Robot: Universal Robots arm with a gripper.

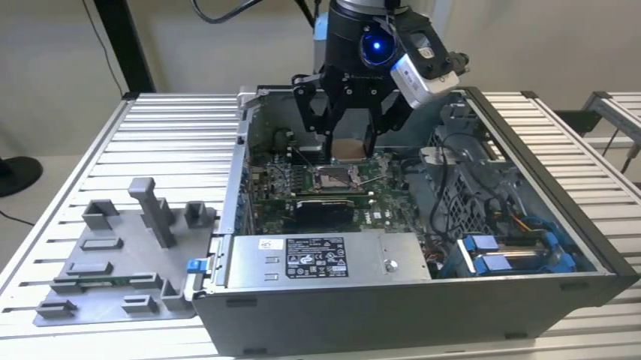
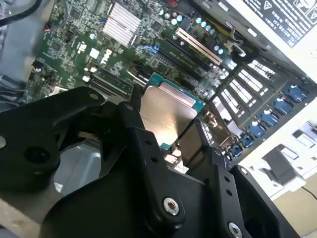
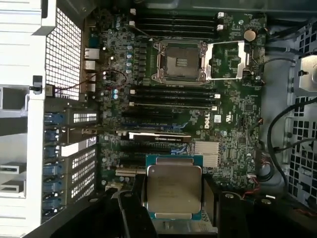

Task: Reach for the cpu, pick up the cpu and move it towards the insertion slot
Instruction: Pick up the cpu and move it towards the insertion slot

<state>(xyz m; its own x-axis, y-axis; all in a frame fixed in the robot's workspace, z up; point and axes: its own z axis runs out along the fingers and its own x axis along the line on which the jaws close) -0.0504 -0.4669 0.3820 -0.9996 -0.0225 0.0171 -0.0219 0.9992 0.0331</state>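
Note:
The cpu [image 1: 347,148] is a flat square chip with a silvery top, held inside the open computer case above the green board. My gripper [image 1: 349,152] is shut on the cpu, one black finger on each side. In both wrist views the cpu [image 2: 166,111] [image 3: 173,187] sits between the fingers [image 2: 132,130] [image 3: 130,208]. The insertion slot [image 1: 331,178] [image 3: 179,62] is a silver-framed square socket with a dark centre, its cover plate [image 3: 225,60] swung open beside it. In the exterior view the cpu hangs a little behind and above the slot, apart from it.
The computer case [image 1: 421,300] stands on a slatted metal table [image 1: 170,127], with a boxed power supply [image 1: 320,259] along its front and a blue-tabbed drive bay at the exterior view's right. A grey tray [image 1: 110,300] with fixture blocks lies at the exterior view's left. Long black card slots [image 3: 171,101] run near the socket.

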